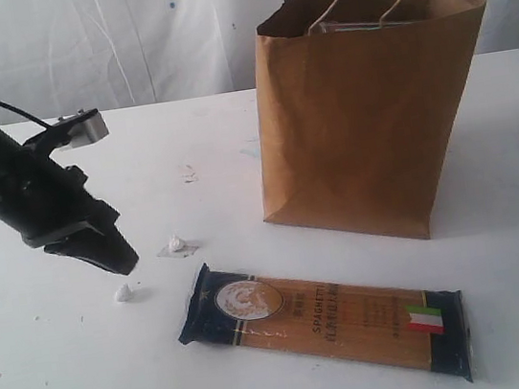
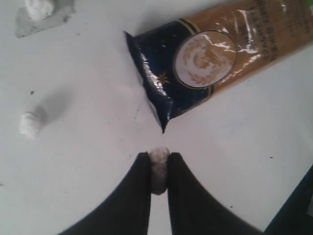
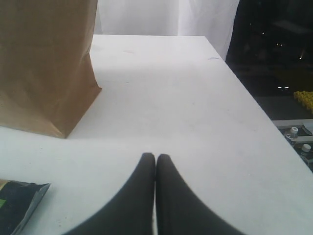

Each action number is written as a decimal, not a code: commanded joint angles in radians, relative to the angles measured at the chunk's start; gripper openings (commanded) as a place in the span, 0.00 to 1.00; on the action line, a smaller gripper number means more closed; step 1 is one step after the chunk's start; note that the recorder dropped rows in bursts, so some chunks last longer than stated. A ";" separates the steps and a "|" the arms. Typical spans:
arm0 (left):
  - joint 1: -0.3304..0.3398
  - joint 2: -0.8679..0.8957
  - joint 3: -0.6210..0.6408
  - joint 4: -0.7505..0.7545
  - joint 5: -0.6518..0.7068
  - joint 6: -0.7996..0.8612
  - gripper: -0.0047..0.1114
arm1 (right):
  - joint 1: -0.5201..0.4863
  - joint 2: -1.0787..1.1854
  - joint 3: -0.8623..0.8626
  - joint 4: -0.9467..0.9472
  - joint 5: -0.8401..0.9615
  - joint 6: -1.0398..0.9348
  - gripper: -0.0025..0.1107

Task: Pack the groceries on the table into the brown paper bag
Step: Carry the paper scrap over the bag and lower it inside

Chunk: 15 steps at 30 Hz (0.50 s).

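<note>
The left gripper [image 1: 122, 262] hangs low over the table [image 1: 499, 248], just left of the pack's [image 1: 325, 316] blue end. Its fingertips are nipped narrow on a small white lump [image 2: 159, 171]. The right gripper [image 3: 155, 159] is pressed together with nothing in it, hovering near the bag's [image 1: 365, 121] right side.

The pack looks like the one grocery not yet packed. It lies flat in front of the bag, its blue end to the left. The lump is probably not a grocery, so it would best be let go well clear of the pack. The jaws could then open wide enough to span the pack's width. A grip near the blue end, taken squarely across it, should let the long pack hang end-down and slide into the bag's open mouth without catching the rim.

Counted: one bag, upright at the far right; one pack; two grippers; three lumps. One lump is pinched, one [image 1: 122, 293] sits under the left gripper, and one [image 1: 177, 244] is just right of that.
</note>
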 commanded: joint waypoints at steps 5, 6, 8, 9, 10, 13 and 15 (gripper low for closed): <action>-0.090 -0.090 0.013 -0.110 -0.040 0.025 0.04 | -0.003 -0.004 0.002 -0.003 -0.004 0.003 0.02; -0.105 -0.100 -0.006 -0.118 -0.050 0.010 0.04 | -0.003 -0.004 0.002 -0.003 -0.004 0.003 0.02; -0.137 -0.109 -0.062 -0.140 -0.059 0.012 0.04 | -0.003 -0.004 0.002 -0.003 -0.004 0.003 0.02; -0.161 -0.111 -0.091 -0.140 -0.061 0.018 0.04 | -0.003 -0.004 0.002 -0.003 -0.004 0.003 0.02; -0.181 -0.111 -0.123 -0.140 -0.064 0.018 0.04 | -0.003 -0.004 0.002 -0.003 -0.004 0.003 0.02; -0.267 -0.111 -0.244 -0.140 -0.153 0.027 0.04 | -0.003 -0.004 0.002 -0.003 -0.004 0.003 0.02; -0.322 -0.109 -0.312 -0.140 -0.290 0.068 0.04 | -0.003 -0.004 0.002 -0.003 -0.004 0.003 0.02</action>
